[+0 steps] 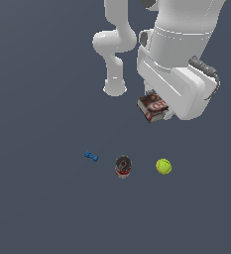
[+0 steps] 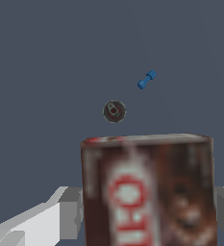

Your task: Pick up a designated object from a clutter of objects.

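Brown and red-lettered, the box (image 1: pixel 152 106) hangs under the white arm, held in the tool (image 1: pixel 159 110), well clear of the grey surface (image 1: pixel 37 198). In the wrist view the tool's 2 fingers (image 2: pixel 68 214) stand against the box's opposite sides, closed on it to the box's width, so the grip looks firm. Below on the surface lie 3 other items in a loose row, each apart from the next: a blue piece (image 1: pixel 91 157) toward the exterior view's left, a dark can (image 1: pixel 123 166) in the middle, and a yellow-green ball (image 1: pixel 163 166) toward the exterior view's right. The pick-up appears largely done. The risk from here, as a judgement: the box is smooth and flat, held by only 2 narrow contacts, so a jerk or quick swing could make it pivot or slip free and drop among the items below.
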{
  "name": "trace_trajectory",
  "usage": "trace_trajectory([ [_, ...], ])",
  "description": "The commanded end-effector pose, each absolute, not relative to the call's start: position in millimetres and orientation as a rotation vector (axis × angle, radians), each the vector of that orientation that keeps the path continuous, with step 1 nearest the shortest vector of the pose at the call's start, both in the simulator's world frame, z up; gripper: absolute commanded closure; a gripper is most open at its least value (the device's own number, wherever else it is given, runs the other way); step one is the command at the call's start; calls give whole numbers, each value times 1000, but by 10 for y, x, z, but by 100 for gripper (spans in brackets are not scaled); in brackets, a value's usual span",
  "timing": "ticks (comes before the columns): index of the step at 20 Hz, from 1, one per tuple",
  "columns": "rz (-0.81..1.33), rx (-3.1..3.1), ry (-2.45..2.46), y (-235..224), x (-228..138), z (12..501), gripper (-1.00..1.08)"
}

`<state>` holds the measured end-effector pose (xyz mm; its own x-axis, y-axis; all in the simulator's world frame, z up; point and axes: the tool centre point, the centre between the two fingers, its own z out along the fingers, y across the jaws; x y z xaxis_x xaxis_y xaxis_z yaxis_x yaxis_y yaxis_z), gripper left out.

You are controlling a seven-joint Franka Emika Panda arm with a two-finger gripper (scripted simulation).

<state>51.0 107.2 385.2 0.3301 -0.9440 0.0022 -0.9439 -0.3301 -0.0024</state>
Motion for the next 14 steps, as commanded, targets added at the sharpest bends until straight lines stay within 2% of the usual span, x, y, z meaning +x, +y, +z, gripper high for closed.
trace_trajectory([
  [1, -3, -2561, 1819, 1155, 549, 3950, 108],
  [14, 0, -2561, 1819, 1310, 637, 4131, 108],
])
